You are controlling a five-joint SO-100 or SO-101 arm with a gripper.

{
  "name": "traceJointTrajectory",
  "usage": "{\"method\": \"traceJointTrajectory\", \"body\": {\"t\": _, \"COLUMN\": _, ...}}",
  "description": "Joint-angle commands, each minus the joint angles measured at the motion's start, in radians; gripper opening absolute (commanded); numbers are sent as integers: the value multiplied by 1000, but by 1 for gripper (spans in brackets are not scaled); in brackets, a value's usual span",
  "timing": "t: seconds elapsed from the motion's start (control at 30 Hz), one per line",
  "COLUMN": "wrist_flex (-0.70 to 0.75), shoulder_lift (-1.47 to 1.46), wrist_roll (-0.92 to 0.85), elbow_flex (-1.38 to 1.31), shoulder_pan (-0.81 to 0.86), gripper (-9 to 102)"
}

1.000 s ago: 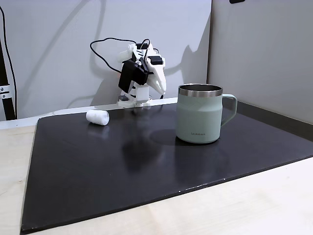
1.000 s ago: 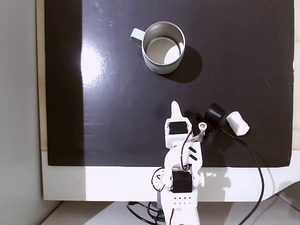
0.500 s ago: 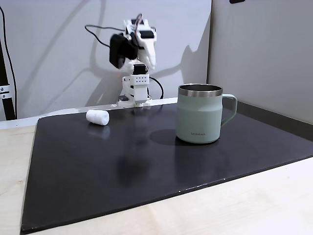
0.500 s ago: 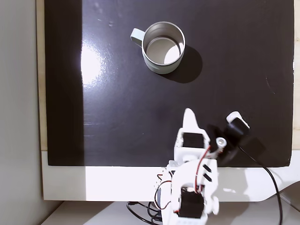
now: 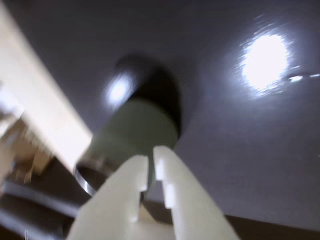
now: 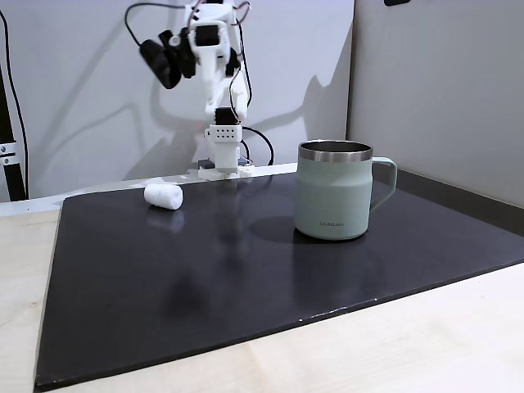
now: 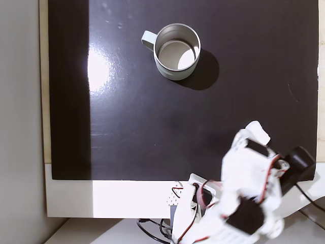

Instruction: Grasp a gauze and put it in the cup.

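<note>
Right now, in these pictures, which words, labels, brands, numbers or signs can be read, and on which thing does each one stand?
Small dark logo near the base of the cup, in a fixed view: too small to read.
Wrist view: blurred, no text to read.
Gauze, dark mat and arm: no text seen.
</note>
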Motion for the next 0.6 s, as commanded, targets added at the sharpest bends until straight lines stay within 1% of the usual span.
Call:
{"method": "traceJointTrajectory", "body": {"t": 0.0, "wrist_flex": 72, "shoulder_lift": -160, "wrist_roll": -29, "elbow_flex": -169, "shoulder_pan": 67, "gripper": 0}}
{"method": "traceJointTrajectory", "body": {"t": 0.13, "wrist_flex": 141, "shoulder_lift": -284, "wrist_roll": -75, "elbow_flex": -245, "shoulder_pan": 120, "gripper": 1}}
{"method": "traceJointTrajectory", "body": {"t": 0.23, "wrist_flex": 175, "shoulder_lift": -331, "wrist_roll": -115, "elbow_flex": -255, "shoulder_pan": 143, "gripper": 10}}
{"method": "traceJointTrajectory", "body": {"t": 0.47, "wrist_flex": 172, "shoulder_lift": -362, "wrist_roll": -155, "elbow_flex": -198, "shoulder_pan": 167, "gripper": 34}}
{"method": "traceJointTrajectory", "body": {"t": 0.57, "wrist_flex": 161, "shoulder_lift": -385, "wrist_roll": -164, "elbow_flex": -176, "shoulder_pan": 187, "gripper": 35}}
